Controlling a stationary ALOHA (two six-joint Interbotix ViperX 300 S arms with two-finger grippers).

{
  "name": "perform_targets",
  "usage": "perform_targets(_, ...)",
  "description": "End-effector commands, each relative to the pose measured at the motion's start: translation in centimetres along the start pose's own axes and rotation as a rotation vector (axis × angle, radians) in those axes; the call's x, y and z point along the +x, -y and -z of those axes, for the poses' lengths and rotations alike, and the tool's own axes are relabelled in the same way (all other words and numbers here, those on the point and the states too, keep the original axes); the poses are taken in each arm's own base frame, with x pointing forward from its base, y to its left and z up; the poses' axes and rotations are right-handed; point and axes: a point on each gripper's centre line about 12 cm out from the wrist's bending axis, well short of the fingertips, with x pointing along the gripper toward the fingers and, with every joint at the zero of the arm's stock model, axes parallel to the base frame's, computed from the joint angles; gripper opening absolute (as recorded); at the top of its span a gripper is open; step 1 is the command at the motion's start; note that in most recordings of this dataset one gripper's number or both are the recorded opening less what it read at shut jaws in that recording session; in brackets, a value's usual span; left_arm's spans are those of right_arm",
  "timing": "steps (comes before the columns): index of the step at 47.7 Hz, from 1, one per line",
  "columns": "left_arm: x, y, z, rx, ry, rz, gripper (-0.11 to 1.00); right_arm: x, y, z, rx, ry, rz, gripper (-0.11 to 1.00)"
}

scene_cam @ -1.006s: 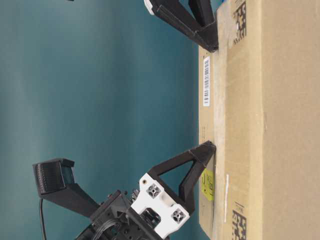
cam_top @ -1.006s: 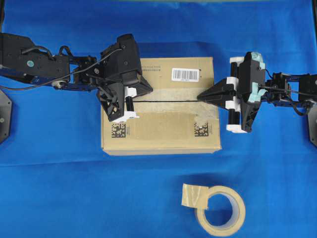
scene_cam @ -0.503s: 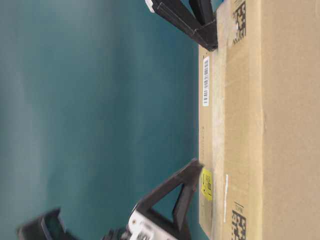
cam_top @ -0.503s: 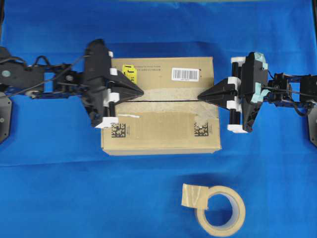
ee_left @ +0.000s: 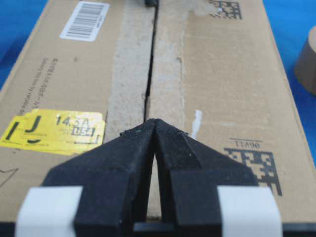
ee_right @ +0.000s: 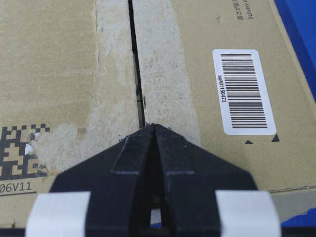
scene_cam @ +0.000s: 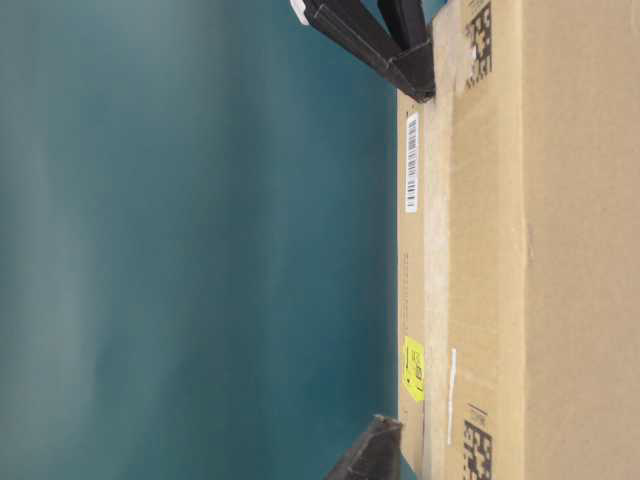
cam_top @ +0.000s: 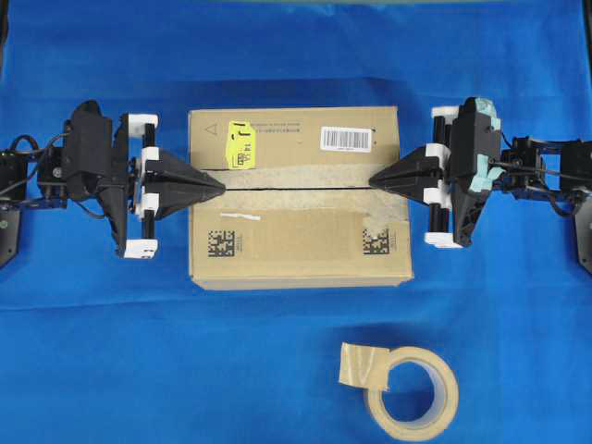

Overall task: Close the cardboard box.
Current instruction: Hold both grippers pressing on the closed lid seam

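The left gripper (cam_top: 220,184) has slid back to the left since the earlier frames. Before, it sat over the top of the box (cam_top: 305,242) and hid the yellow sticker (cam_top: 242,146). Now only its tip is over the left edge. The right gripper (cam_top: 372,180) has stayed put, with its tip on the right end of the top.

The left gripper has its fingers shut and the right one has its fingers slightly open, with nothing in them.

The box sits in the middle of the blue cloth (cam_top: 139,361), between the two arms. Its two top flaps lie flat and meet at a thin dark crack (ee_left: 149,74). An old pale tape mark runs along both sides of the crack. There is a white barcode label (cam_top: 346,139) on the far flap and two square code marks on the near flap. A tape roll (cam_top: 412,387) lies near, well apart from the box.

The box looks closed. I think the best thing now is to lift both tips away slowly, so the flaps do not pop up.
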Motion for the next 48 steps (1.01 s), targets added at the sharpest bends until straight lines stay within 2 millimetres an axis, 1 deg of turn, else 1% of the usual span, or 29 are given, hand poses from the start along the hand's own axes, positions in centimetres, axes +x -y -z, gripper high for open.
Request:
perform_targets(1,0.1,0.3,-0.3,0.002,0.021,0.008,0.01,0.0,0.0,-0.3,-0.001,0.011,0.0,0.0)
perform_targets(18,0.5,0.2,1.2,0.002,-0.034,0.005,0.01,0.0,0.0,-0.3,-0.001,0.011,0.0,0.0)
perform_targets(34,0.5,0.1,2.1,-0.006,-0.065,-0.004,0.01,0.0,0.0,-0.3,-0.001,0.011,0.0,0.0)
perform_targets(48,0.6,0.0,2.2,-0.008,-0.067,-0.008,0.01,0.0,0.0,-0.4,-0.001,0.012,-0.001,0.0)
